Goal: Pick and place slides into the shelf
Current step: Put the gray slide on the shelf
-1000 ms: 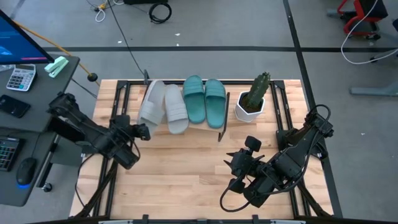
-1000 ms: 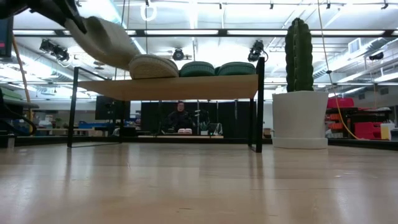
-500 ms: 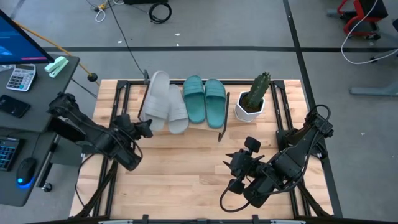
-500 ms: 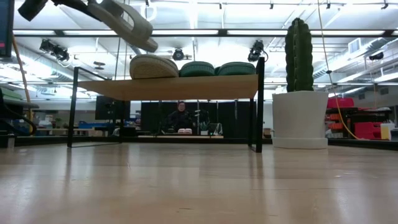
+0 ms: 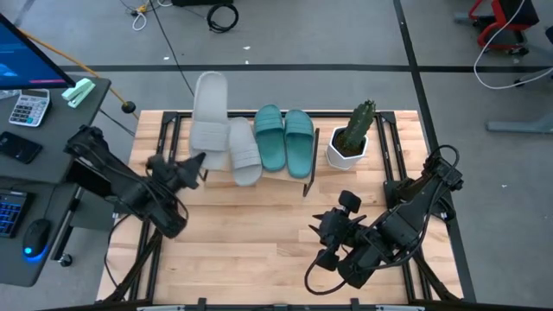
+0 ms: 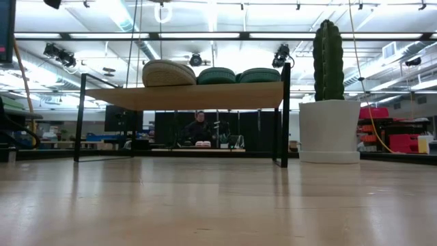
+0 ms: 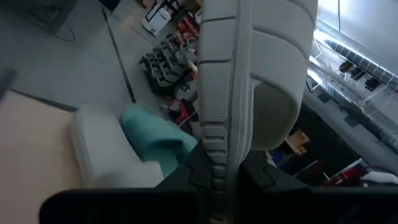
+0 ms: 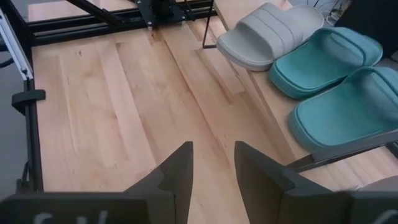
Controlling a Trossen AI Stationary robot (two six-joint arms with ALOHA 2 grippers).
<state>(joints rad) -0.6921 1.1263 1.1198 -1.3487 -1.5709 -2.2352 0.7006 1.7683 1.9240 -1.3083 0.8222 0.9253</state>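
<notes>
Two arms stood over the table: the right gripper (image 5: 321,235) waited empty, fingers apart; the left gripper (image 5: 192,162) pinched a grey slide (image 5: 208,111), raised above the shelf (image 5: 298,172) where three slides (image 5: 275,138) lay.

I'm seeing two teal-green rubber slides (image 5: 284,138) showing beside one light grey ribbed one (image 5: 226,138) on the pale wooden shelf (image 6: 184,96).
</notes>
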